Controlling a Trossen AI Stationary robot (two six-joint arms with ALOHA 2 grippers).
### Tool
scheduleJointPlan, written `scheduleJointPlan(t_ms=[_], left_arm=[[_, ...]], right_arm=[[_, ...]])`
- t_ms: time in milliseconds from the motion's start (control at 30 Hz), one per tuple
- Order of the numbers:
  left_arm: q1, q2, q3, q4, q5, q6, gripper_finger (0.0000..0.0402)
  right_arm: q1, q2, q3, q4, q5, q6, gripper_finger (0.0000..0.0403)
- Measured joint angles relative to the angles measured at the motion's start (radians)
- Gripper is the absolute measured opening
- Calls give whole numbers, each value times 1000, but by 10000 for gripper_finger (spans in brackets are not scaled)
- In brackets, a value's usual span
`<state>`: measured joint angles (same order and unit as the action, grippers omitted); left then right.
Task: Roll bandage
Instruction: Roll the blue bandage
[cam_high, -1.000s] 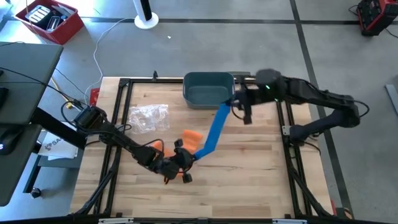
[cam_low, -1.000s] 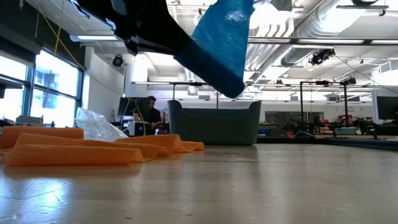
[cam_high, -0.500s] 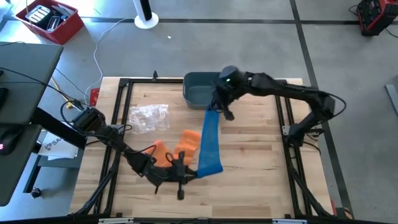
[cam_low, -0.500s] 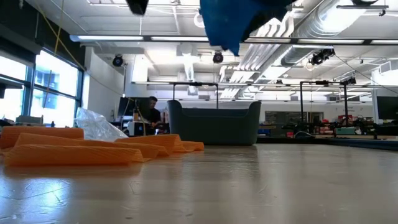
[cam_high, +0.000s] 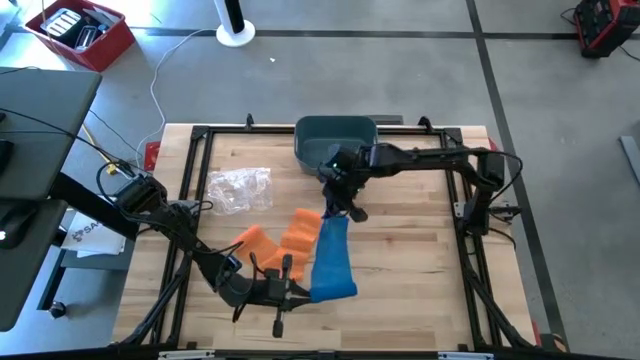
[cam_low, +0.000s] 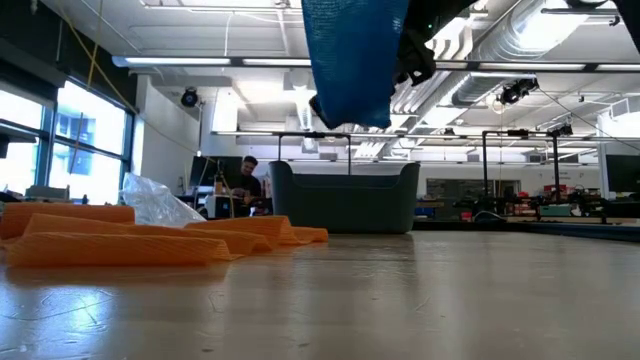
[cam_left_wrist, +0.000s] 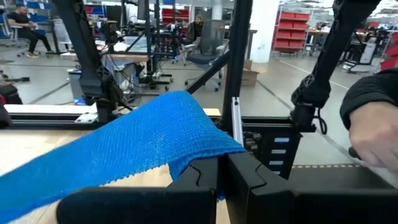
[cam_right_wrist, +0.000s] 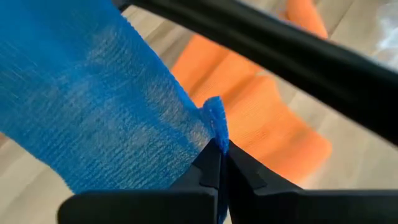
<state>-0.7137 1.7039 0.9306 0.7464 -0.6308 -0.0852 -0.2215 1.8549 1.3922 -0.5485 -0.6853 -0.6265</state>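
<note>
With the left gripper (cam_high: 292, 290) clamped on the near end of the blue bandage (cam_high: 331, 256) and the right gripper (cam_high: 338, 205) pinching its far end aloft, the strip risks slipping free or snagging the orange bandages (cam_high: 285, 240) beneath.

Blue bandage (cam_high: 331, 255), orange bandages (cam_high: 296, 236)

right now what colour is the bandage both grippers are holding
Blue, with a fine woven texture; the bandage shows best in the right wrist view.
</note>
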Motion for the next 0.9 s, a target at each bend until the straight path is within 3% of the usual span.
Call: scheduleJointPlan(t_ms=[233, 533, 633, 733, 900], left_arm=[[0, 0, 0, 0, -4, -20, 0], [0, 0, 0, 0, -28, -26, 0], [1, 0, 0, -1, -29, -18, 1], [7, 0, 0, -1, -33, -34, 1], [7, 0, 0, -11, -64, -86, 1]], right_arm=[[0, 22, 0, -1, 1, 80, 19], [-53, 23, 66, -94, 6, 111, 150], [-79, 23, 129, -179, 67, 90, 179], [-106, 23, 191, -304, 137, -2, 186], [-161, 19, 195, -454, 123, -117, 187]])
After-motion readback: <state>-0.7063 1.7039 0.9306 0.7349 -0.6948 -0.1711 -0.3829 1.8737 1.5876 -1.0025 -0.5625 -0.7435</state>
